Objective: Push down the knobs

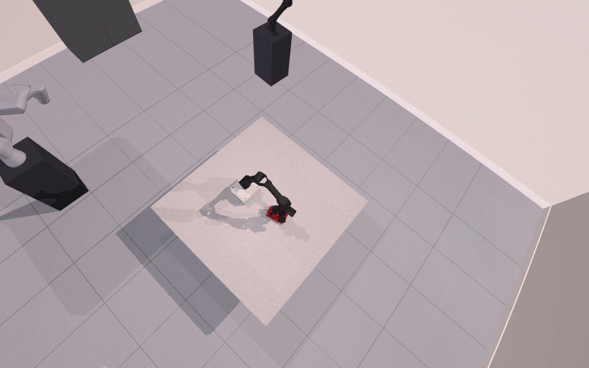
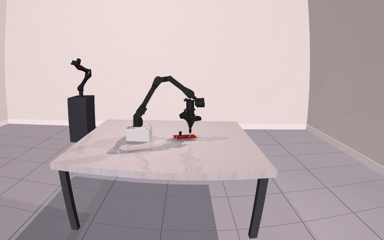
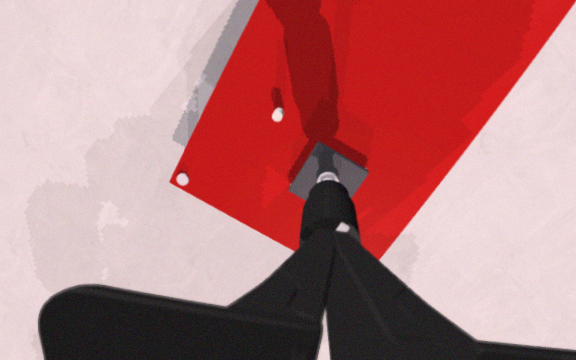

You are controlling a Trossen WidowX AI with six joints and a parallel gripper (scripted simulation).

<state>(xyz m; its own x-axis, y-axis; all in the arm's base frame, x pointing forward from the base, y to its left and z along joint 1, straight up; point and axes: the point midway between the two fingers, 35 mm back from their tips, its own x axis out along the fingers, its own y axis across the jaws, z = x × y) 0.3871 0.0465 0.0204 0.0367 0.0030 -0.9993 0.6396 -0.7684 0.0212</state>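
Above red PCB (image 1: 270,219) (image 2: 185,137) (image 3: 413,100), gripper (image 1: 280,219) (image 2: 190,127) (image 3: 329,244) points down, shut, prob. touching knob (image 2: 190,130) (image 3: 329,205).

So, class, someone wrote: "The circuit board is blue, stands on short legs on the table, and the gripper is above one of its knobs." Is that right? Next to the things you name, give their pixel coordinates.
Not quite: the circuit board (image 1: 269,216) (image 2: 185,137) (image 3: 408,75) is red, as the wrist view shows. It does stand on short legs on the table (image 1: 264,274) (image 2: 157,161), and the gripper (image 2: 190,128) (image 3: 329,244) is above one of its knobs (image 2: 190,130) (image 3: 329,205).

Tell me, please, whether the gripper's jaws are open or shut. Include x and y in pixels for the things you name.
Shut: in the wrist view, the gripper's two fingers meet at their tips, above the black knob (image 3: 329,205).
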